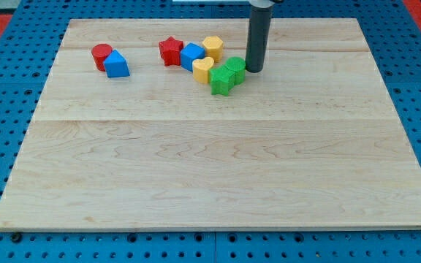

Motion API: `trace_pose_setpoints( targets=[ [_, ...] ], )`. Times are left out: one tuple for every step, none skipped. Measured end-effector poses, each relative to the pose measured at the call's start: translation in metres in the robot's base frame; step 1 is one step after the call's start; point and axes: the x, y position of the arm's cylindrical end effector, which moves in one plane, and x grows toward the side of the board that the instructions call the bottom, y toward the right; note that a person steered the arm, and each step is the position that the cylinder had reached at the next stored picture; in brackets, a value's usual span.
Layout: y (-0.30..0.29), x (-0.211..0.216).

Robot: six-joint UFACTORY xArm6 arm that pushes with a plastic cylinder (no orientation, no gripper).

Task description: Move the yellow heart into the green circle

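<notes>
Right now my tip (254, 69) rests on the board (196, 183), bare and holding nothing, since a rod can only shove. Just beside it at nine o'clock is the green circle (235, 68), with a second green block (221, 82), shape unclear, touching that at about seven o'clock. Further out along nine o'clock lies the yellow heart (202, 69), which looks to be touching the green pair already. So the heart lies on the far side of the circle from me; I judge any further push must come from the heart's nine o'clock side, meaning a detour round the cluster. Beyond are a blue cube (191, 55), a yellow hexagon (213, 47), a red star (170, 51), and, well apart at nine o'clock, a red cylinder (101, 55) touching a blue triangle (116, 65).
</notes>
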Motion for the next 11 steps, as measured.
trace_pose_setpoints(
  targets=[
    [-0.016, 0.007],
    [-0.032, 0.017],
    [-0.044, 0.024],
    [-0.025, 0.012],
    [-0.008, -0.070],
    [-0.039, -0.120],
    [-0.096, -0.131],
    [-0.101, -0.131],
    [-0.095, -0.131],
    [-0.076, -0.128],
    [-0.073, -0.094]
  ],
)
